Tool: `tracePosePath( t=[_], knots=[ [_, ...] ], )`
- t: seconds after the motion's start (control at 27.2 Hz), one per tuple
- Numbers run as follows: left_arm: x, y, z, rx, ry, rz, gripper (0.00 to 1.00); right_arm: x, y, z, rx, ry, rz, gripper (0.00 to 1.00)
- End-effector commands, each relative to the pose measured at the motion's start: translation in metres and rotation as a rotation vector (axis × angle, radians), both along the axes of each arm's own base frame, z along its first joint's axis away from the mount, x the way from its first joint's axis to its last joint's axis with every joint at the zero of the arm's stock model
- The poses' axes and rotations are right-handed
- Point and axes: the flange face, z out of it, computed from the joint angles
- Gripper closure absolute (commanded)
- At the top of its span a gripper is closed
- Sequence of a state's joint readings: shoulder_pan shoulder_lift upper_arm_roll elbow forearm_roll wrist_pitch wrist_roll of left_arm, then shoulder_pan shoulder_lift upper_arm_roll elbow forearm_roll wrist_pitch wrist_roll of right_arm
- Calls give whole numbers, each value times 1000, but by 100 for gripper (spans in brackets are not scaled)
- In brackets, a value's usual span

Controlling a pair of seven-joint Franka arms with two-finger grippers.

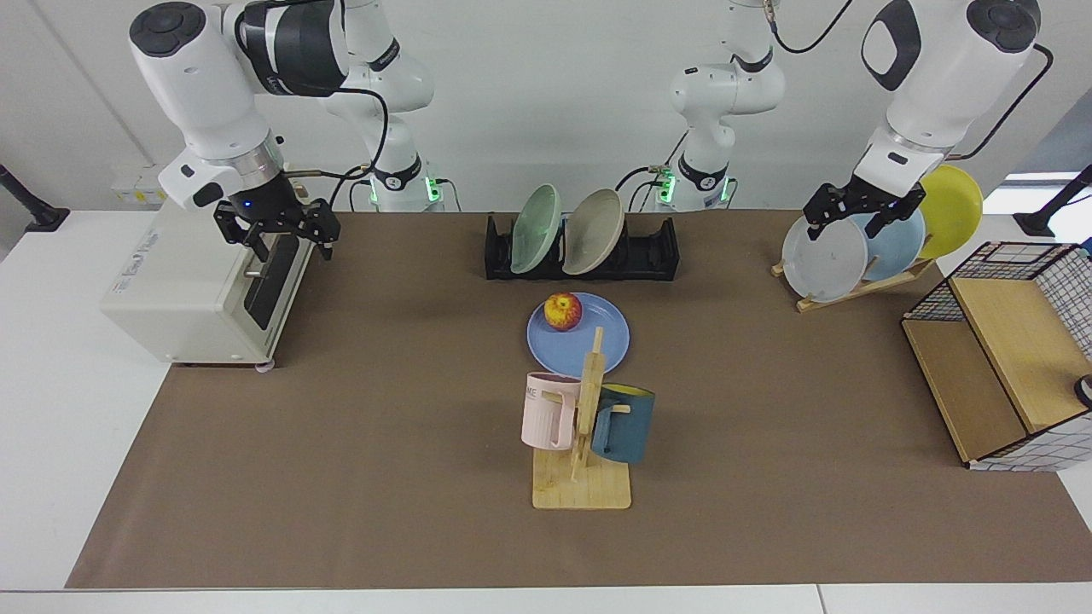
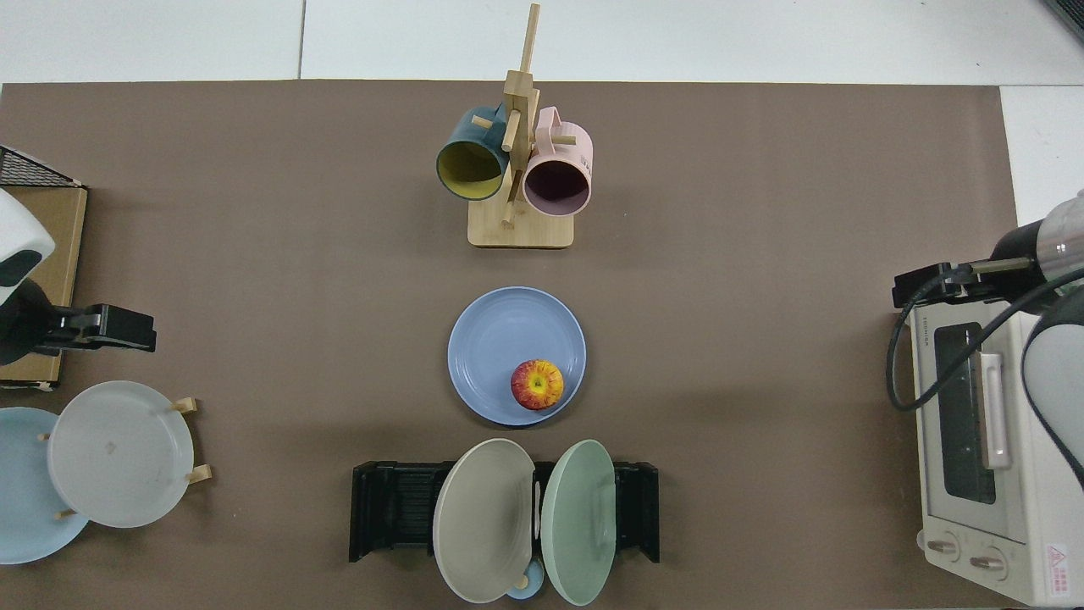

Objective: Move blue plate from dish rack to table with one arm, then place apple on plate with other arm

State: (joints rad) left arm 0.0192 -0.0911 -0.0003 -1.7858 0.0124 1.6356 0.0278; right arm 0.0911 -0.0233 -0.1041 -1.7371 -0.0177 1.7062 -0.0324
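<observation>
The blue plate [image 1: 599,341] [image 2: 498,339] lies flat on the table's brown mat [image 1: 384,426], just in front of the black dish rack [image 1: 655,251] [image 2: 391,508]. The red and yellow apple [image 1: 563,311] [image 2: 537,384] rests on the plate near its rack-side rim. Nothing touches either of them. My right gripper [image 1: 288,242] [image 2: 925,285] hangs open and empty above the toaster oven's door. Far across the table, my left gripper [image 1: 853,223] [image 2: 112,329] is open and empty above a grey plate on the wooden stand.
A green plate [image 1: 534,228] and a beige plate [image 1: 592,230] stand in the rack. A mug tree [image 1: 583,426] with a pink and a dark blue mug stands right in front of the blue plate. The toaster oven [image 1: 188,290], wooden plate stand [image 1: 862,256] and wire-sided shelf [image 1: 1007,350] line the sides.
</observation>
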Motion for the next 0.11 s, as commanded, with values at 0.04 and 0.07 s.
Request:
tracePosePath(
  t=[0.04,0.07],
  knots=[
    [-2,1,5,0,-7,-5,0,8,0,4,-3,-1,25,0],
    [-2,1,5,0,-8,-3,0,8,0,4,-3,-9,23,0]
  ],
)
